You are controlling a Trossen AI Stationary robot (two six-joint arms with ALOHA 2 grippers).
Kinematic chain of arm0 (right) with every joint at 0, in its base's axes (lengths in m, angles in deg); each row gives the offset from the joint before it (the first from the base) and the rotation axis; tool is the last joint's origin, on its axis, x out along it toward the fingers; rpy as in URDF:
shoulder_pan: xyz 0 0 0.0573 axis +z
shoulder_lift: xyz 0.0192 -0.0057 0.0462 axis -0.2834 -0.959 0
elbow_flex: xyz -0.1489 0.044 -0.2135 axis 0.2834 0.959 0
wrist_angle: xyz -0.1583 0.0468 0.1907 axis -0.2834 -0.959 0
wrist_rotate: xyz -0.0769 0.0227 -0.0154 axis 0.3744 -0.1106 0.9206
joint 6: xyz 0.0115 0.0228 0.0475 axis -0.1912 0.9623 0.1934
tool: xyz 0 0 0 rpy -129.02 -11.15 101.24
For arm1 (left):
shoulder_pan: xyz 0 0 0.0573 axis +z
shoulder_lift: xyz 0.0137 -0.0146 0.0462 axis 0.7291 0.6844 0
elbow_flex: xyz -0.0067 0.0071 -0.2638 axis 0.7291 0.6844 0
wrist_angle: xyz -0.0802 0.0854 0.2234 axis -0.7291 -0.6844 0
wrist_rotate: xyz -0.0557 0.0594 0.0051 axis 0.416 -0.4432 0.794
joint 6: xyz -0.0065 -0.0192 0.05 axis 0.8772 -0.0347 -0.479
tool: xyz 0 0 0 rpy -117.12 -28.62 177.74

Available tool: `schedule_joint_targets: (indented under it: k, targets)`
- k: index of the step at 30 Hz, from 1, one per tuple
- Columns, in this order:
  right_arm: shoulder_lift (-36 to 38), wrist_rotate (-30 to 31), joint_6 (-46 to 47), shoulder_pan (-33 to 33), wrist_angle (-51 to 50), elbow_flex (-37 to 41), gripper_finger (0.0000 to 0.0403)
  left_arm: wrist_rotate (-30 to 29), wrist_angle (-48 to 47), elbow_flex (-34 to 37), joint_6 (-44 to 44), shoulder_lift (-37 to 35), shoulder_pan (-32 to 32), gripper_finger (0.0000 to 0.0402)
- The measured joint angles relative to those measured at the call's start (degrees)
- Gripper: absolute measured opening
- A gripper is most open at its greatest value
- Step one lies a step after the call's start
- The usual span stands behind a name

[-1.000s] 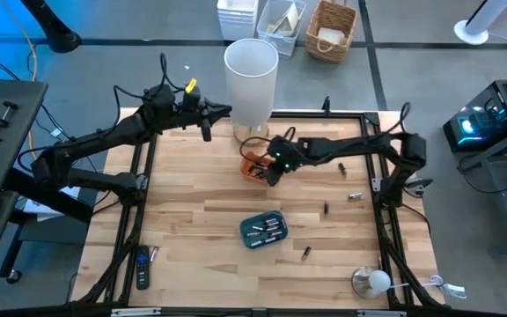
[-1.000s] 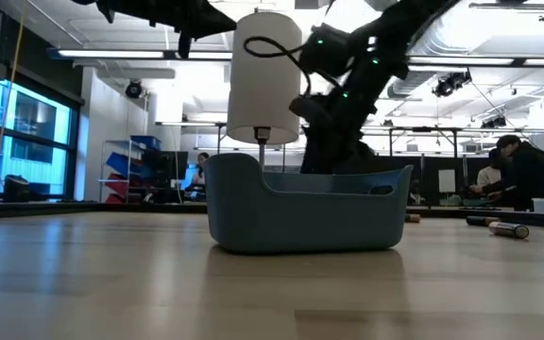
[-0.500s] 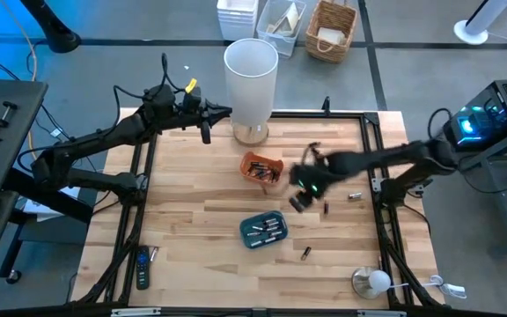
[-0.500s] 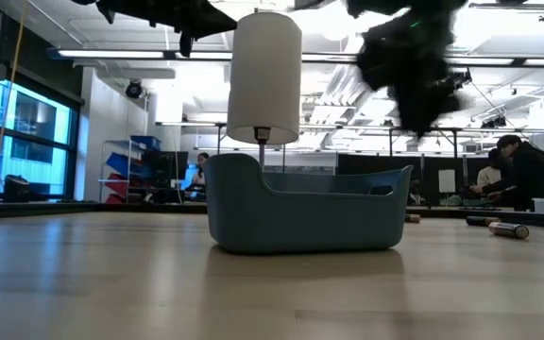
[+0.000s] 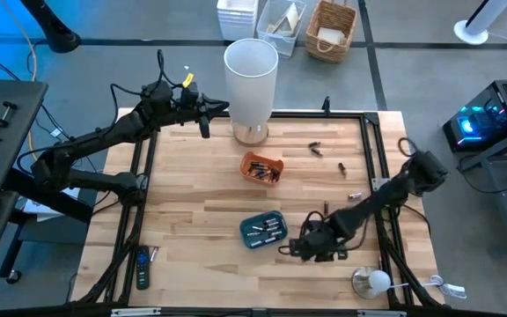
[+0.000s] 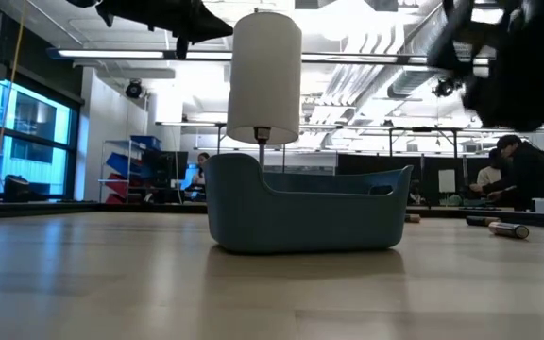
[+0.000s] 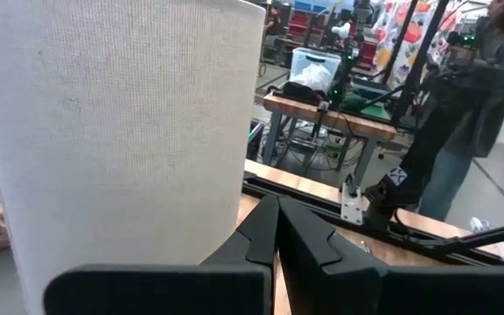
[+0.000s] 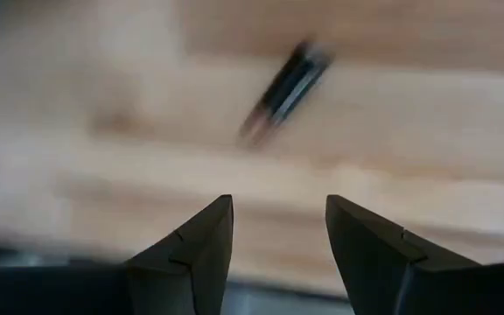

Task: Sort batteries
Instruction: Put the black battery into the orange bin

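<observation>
Two arms extended: right claw (image 5: 311, 249) low over wooden worktop (image 5: 192, 211), fingers apart above slim cylindrical battery (image 8: 283, 92); left claw (image 5: 221, 109) pressed together beside fabric lampshade (image 5: 251, 81).

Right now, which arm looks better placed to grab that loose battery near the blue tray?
The right. Its open pincer hangs just above the loose battery beside the blue tray, while the left pincer is shut, far off by the white lamp.

Overhead looks down; low level (both show blue tray (image 5: 263, 230)).
</observation>
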Motion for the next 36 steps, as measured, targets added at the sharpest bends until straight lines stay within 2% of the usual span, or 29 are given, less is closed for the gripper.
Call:
schedule_joint_targets:
  k: [6, 13, 16, 20, 23, 28, 31, 34, 36]
  targets:
    - [-4.3, 3.0, 5.4, -1.1, 2.5, -0.2, 0.0178, 0.0, 0.0, 0.0, 0.0, 0.0, 0.0, 0.0]
    - [-7.8, 1.6, 6.3, -2.1, 1.3, -0.5, 0.0163, 0.0, -1.1, 0.0, 0.0, 0.0, 0.0, 0.0]
    - [-9.0, 1.5, 4.7, -2.2, 1.3, -0.5, 0.0127, 0.0, -1.9, 0.0, 0.0, 0.0, 0.0, 0.0]
    - [-8.8, 1.9, 0.0, -2.4, -0.8, -0.5, 0.0034, 0.0, -1.5, 0.0, 0.0, 0.0, 0.0, 0.0]
    - [-5.9, 4.0, -3.6, -3.4, -3.3, -0.4, 0.0032, 0.1, 0.5, 0.0, 0.5, -0.1, 0.0, 0.0]
    - [7.0, 18.2, -10.3, -6.6, -10.7, -0.3, 0.0032, 1.6, 5.7, 0.0, 1.4, -1.1, 0.1, 0.0]
    - [14.8, 27.0, -16.0, -10.7, -17.5, 0.0, 0.0032, 1.6, 6.0, 0.0, 0.1, -1.0, 0.3, 0.0]
    - [19.7, 33.5, -27.4, -17.8, -16.0, -0.1, 0.0032, 1.6, 5.5, 0.0, 0.1, -0.9, 0.4, 0.0]
    - [20.5, 31.7, -37.8, -23.0, -12.0, -0.1, 0.0032, 1.6, 4.7, 0.0, 0.1, -1.0, 0.4, 0.0]
